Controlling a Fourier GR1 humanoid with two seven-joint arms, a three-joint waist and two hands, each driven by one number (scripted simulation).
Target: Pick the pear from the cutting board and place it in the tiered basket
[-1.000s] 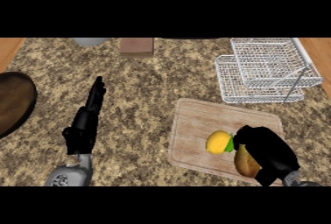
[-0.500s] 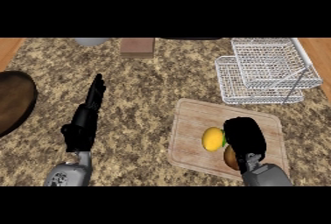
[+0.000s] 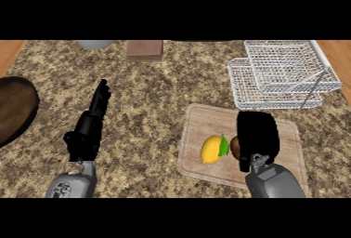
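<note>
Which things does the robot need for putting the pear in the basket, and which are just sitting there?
Needed: pear, cutting board, tiered basket, right hand over the pear.

Just there: yellow-green fruit, dark round plate, brown block, grey bowl, resting left hand.

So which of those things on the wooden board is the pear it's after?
Find the pale cutting board below the white wire tiered basket. Beside the yellow fruit, half hidden under the black right hand, sits the pear: the only brownish one.
</note>
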